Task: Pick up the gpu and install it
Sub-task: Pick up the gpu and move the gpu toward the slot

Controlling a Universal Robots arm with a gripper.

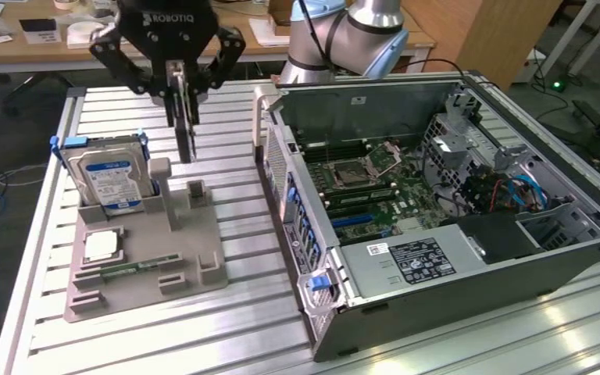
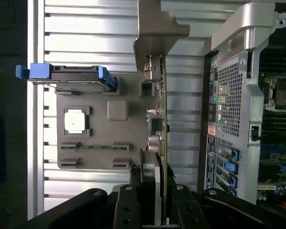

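Note:
The gpu (image 1: pixel 184 137) hangs edge-on, a thin green card with its black cooler on one face, lifted clear above the grey holder tray (image 1: pixel 144 242). My gripper (image 1: pixel 183 98) is shut on the card's upper edge. In the wrist view the gpu (image 2: pixel 158 109) runs away from my gripper (image 2: pixel 155 186), its silver end bracket (image 2: pixel 157 28) at the far end. The card is over the tray, to the exterior view's left of the open computer case (image 1: pixel 436 203).
The tray holds a hard drive (image 1: pixel 112 176) with a blue-white label, a square processor (image 1: pixel 102 246) and a narrow memory stick (image 1: pixel 128 269). The case lies open with its motherboard (image 1: pixel 373 187) showing. All rest on a slatted aluminium table (image 1: pixel 227 328).

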